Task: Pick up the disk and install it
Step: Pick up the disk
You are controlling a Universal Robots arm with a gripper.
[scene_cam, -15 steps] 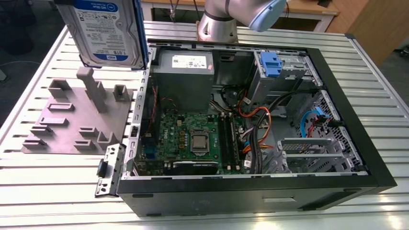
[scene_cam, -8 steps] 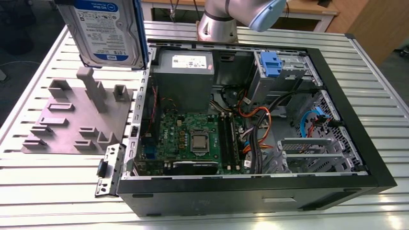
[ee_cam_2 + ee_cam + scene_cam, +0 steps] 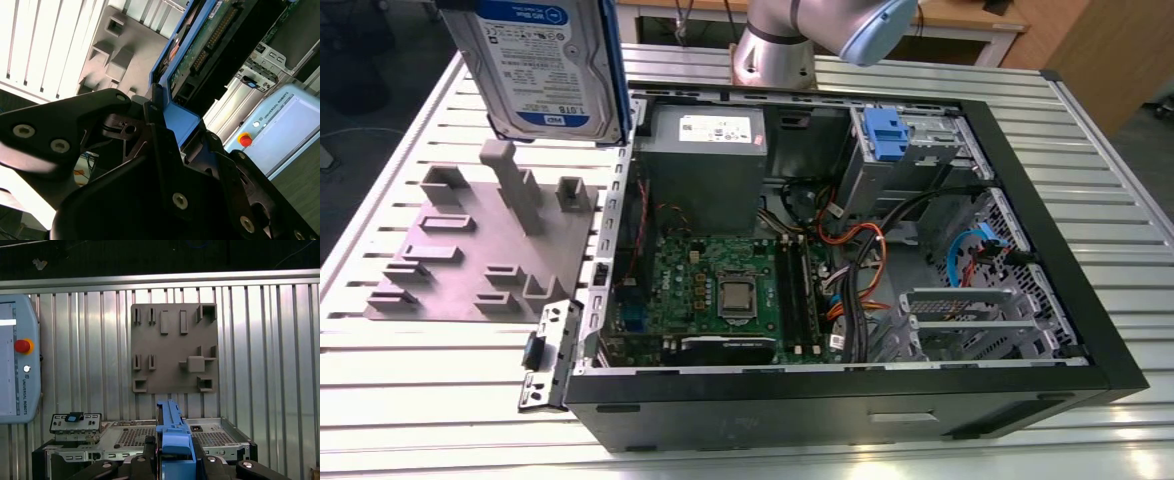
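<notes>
Clearly, the gripper (image 3: 174, 449) is clenched on the disk (image 3: 550, 65) by its blue rail, upright over the grey fixture (image 3: 460, 225).

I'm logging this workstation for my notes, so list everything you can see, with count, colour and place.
the disk: one, silver with blue rails, lifted clear of the table, exterior view's left
fixture plate: one, grey, on the table beside the case
computer case: one, black, open, on the table
power supply: one, grey, inside the case
motherboard: one, green, inside the case
teach pendant: one, pale blue, alongside the table
table: one, silver, slatted
arm: one, silver-grey, behind the case
gripper: one, black, shut on the disk's blue rail
</notes>
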